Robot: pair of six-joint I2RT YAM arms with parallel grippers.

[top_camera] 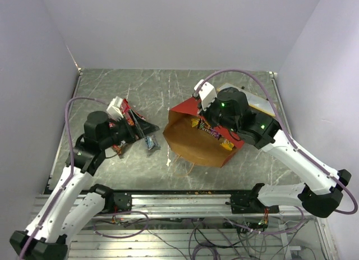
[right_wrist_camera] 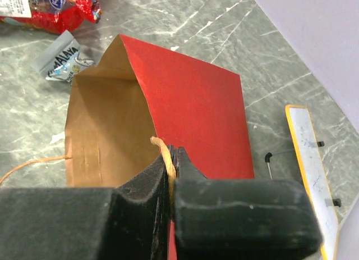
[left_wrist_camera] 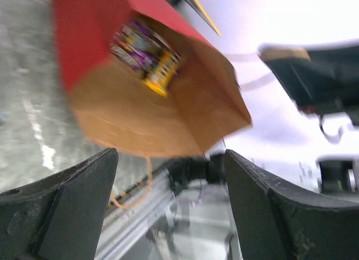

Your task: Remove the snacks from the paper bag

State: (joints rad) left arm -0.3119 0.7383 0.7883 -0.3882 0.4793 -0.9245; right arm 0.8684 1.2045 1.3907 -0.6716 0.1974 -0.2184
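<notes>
The brown paper bag (top_camera: 193, 142) with red side panels hangs tipped over the table, its mouth facing left. A purple wrapper (top_camera: 206, 131) and a yellow-orange packet (top_camera: 226, 144) show inside it, and the left wrist view sees them (left_wrist_camera: 147, 53) deep in the bag (left_wrist_camera: 168, 114). My right gripper (right_wrist_camera: 173, 159) is shut on the bag's thin loop handle at the rim. Left of the bag, my left gripper (top_camera: 146, 126) stands open and empty, pointing at the mouth. A silver-blue packet (top_camera: 150, 142) and a red chip bag (right_wrist_camera: 53, 10) lie on the table outside.
A flat white board with a yellow edge (right_wrist_camera: 311, 159) lies right of the bag, behind my right arm. The second loop handle (top_camera: 182, 167) trails over the table toward the metal rail (top_camera: 179, 197). Walls close in the table on the left, back and right.
</notes>
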